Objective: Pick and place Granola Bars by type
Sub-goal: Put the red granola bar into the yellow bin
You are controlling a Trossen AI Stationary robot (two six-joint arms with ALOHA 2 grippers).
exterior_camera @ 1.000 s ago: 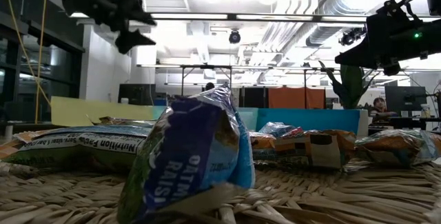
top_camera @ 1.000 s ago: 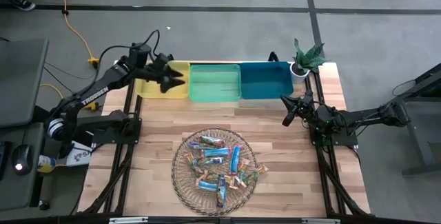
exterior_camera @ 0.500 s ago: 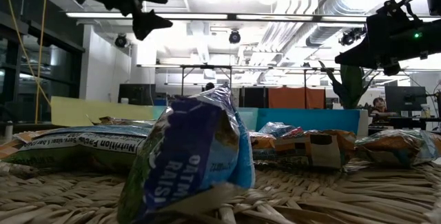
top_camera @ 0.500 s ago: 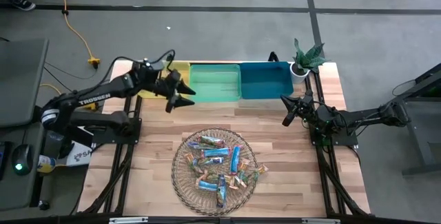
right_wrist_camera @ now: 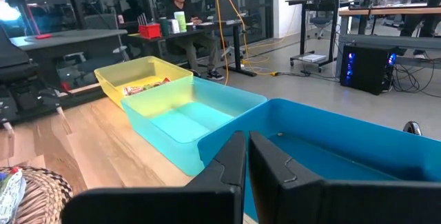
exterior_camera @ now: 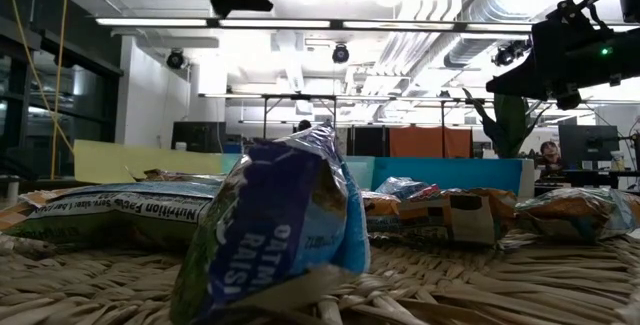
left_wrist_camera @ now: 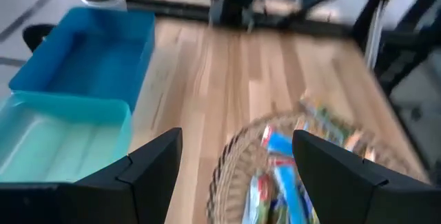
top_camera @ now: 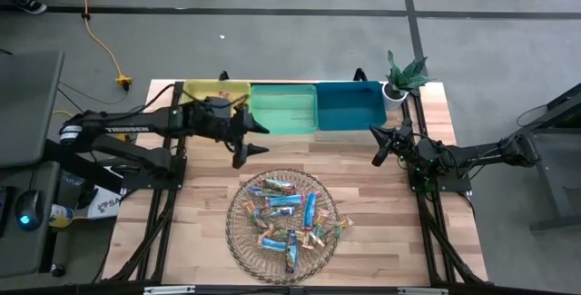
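Three bins (top_camera: 283, 109) line the table's twelve o'clock edge. Left gripper (top_camera: 251, 141), fingers spread and empty, has swung from the yellow bin (top_camera: 216, 93) toward the wicker plate (top_camera: 238, 231) of Granola Bars (top_camera: 286, 211): another pick looks imminent. Right gripper (top_camera: 381, 147) waits clenched at three o'clock.

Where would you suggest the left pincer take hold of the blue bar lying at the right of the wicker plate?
Probably across its narrow middle, from straight above: the blue bar lies flat and long on the wicker plate, its sides fairly clear. The open left pincer hovers nearby.
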